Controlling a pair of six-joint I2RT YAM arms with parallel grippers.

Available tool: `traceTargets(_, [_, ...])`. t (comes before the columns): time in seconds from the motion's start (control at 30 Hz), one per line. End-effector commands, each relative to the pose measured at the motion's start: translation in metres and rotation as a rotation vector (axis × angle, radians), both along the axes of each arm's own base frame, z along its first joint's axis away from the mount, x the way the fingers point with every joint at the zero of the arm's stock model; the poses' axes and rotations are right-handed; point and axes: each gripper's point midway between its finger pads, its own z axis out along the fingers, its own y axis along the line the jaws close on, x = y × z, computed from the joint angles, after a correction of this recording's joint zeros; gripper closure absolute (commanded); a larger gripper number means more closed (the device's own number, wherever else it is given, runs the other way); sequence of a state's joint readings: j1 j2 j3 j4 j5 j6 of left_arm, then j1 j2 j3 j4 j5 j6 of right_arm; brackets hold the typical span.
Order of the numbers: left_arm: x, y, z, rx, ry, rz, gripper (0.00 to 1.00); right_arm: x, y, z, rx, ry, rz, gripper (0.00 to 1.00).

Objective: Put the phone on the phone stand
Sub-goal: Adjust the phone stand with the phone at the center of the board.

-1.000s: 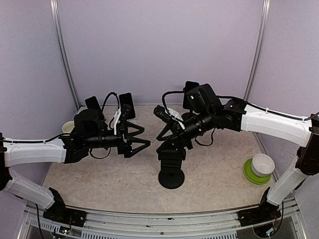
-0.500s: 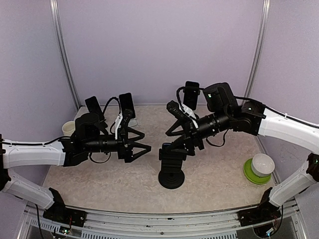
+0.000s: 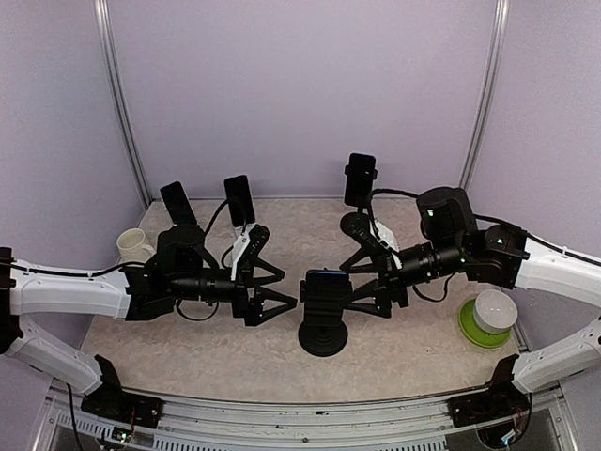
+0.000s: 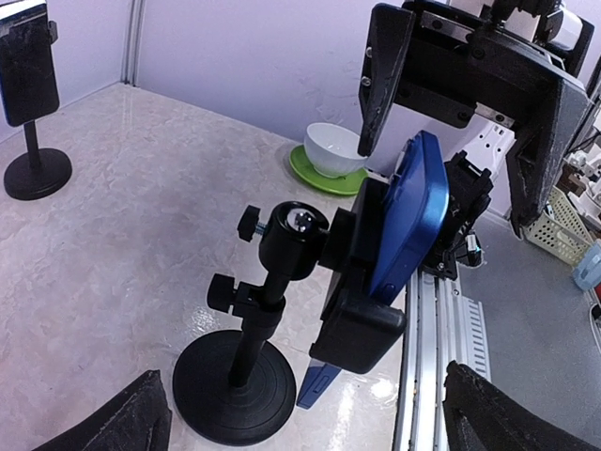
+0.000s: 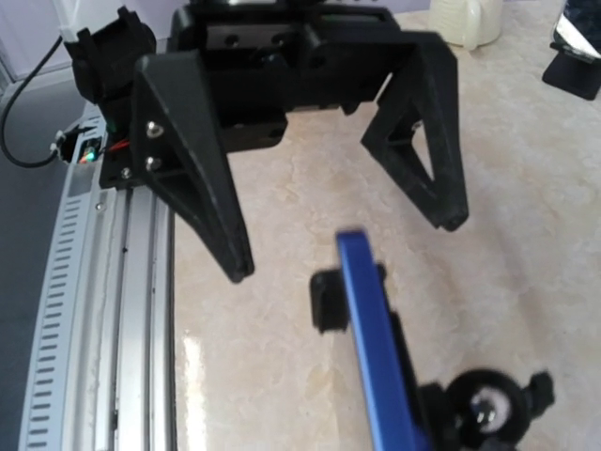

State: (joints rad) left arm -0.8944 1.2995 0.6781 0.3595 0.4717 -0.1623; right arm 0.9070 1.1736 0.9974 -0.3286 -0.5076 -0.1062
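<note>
Evidently placement looks almost done: the blue-cased slab phone (image 4: 404,221) sits unclamped in the black round-based stand (image 4: 230,390), left pincer (image 3: 280,287) and right pincer (image 3: 364,280) both released beside it. Next, press the stand's side clamps shut with both.

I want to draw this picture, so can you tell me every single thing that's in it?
phone: one, blue, resting unclamped in the middle stand
phone stand: one, black, table centre
back stands: three, black, back wall, each holding a dark phone
cup: one, white, far left
bowl: one, white, on the plate
plate: one, green, right side
left end effector: one, black, open, left of the phone
right end effector: one, black, open, right of the phone
</note>
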Motion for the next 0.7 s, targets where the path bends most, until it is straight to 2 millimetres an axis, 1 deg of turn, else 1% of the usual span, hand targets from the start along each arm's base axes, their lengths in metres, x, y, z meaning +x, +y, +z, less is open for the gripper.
traceTargets(0.0, [0.002, -0.009, 0.004, 0.017, -0.037, -0.015, 0.03, 0.006, -0.007, -0.003, 0.035, -0.027, -0.026, 0.17])
traceTargets(0.17, [-0.001, -0.015, 0.007, 0.015, -0.047, -0.055, 0.07, 0.007, -0.012, -0.010, 0.055, -0.031, -0.013, 0.20])
traceTargets(0.37, [-0.006, -0.022, 0.012, 0.002, -0.067, -0.115, 0.11, 0.008, -0.013, -0.019, 0.066, -0.032, 0.000, 0.24])
traceTargets(0.47, [-0.010, -0.027, 0.012, -0.002, -0.066, -0.155, 0.15, 0.008, -0.013, -0.024, 0.067, -0.024, 0.008, 0.27])
traceTargets(0.67, [-0.011, -0.034, 0.013, -0.006, -0.065, -0.189, 0.22, 0.011, -0.014, -0.030, 0.063, -0.016, 0.001, 0.33])
